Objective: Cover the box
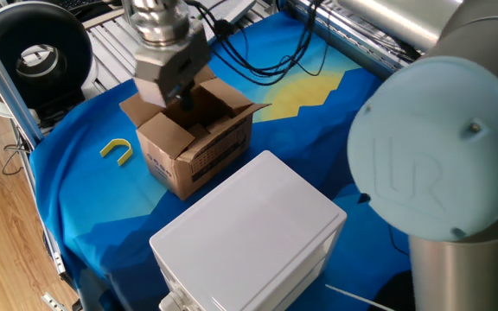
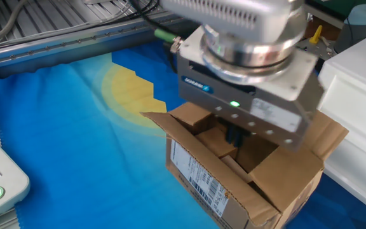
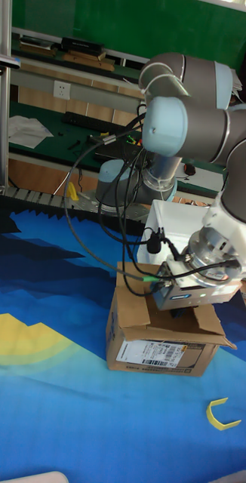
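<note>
Cardboard box (image 1: pixel 195 138) lies right under the gripper (image 1: pixel 182 97), its top not yet closed.
Gripper fingers reach down into the box mouth; whether they are spread or holding anything cannot be told. Left to right in one fixed view: one yellow clip (image 1: pixel 118 150) well left of the gripper, one brown box beneath it, one white case (image 1: pixel 253 231) near its right. Flaps stand outward around the gripper.

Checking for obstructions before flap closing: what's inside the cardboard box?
Inside the cardboard box, the gripper's dark fingers reach down among folded-in inner flaps. The gripper body hides the box floor, but small brown cardboard pieces can be seen.
</note>
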You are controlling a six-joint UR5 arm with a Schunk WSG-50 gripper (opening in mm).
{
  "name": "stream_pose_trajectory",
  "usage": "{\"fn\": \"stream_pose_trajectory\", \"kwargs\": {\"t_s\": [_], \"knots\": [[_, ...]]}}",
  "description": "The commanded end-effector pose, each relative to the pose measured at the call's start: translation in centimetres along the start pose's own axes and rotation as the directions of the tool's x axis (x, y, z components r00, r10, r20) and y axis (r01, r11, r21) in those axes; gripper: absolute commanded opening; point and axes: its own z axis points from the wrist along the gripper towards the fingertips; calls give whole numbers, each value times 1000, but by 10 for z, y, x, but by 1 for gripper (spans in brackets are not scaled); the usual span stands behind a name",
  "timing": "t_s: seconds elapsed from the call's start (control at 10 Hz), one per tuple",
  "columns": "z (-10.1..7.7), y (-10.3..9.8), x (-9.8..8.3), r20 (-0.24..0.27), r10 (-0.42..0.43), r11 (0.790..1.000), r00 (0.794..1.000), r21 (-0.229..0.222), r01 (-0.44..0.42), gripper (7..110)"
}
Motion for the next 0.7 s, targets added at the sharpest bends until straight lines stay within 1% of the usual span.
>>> {"fn": "stream_pose_trajectory", "kwargs": {"t_s": [0.0, 0.1, 0.2, 0.3, 0.4, 0.5, 0.6], "knots": [[-32, 22, -5, 0, 44, 998, 999, -46, -44, 7], [-46, 27, -13, 11, 61, 996, 998, -67, -60, 7], [-61, 30, -35, 80, 99, 992, 992, -88, -92, 7], [-74, 32, -66, 184, 144, 986, 972, -104, -127, 7], [-88, 30, -98, 283, 177, 982, 943, -111, -152, 7], [-99, 32, -119, 323, 201, 978, 925, -115, -173, 7], [-99, 36, -142, 348, 226, 973, 910, -127, -193, 7]]}}
